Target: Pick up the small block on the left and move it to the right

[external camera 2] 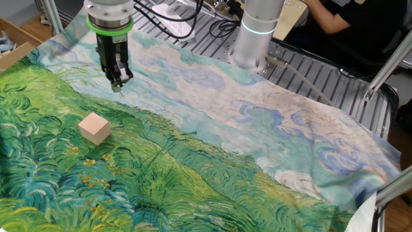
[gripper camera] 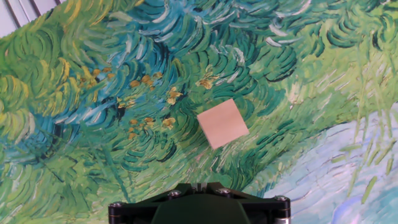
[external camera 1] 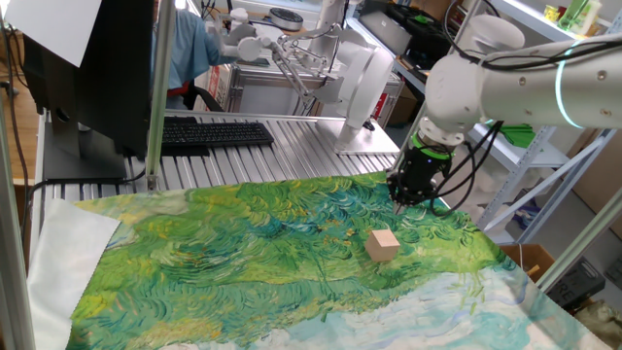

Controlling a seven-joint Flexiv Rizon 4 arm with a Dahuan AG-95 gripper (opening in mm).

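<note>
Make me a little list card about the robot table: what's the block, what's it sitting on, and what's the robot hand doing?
block: small plain tan wooden cube, upright, lying free
sitting on: cloth printed with a swirly green and blue painting over a ribbed metal table
robot hand: gripper hangs above the cloth, apart from the block, holding nothing
fingers: close together; open or shut cannot be told
hand view: block seen from above, ahead of the hand
behind: black keyboard

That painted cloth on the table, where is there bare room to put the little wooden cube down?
Nearly everywhere. On the painted cloth only the small block sits, with the gripper raised just beyond it. The pale sky stretch toward the arm's base is free, as is the green field on the block's other side.
</note>
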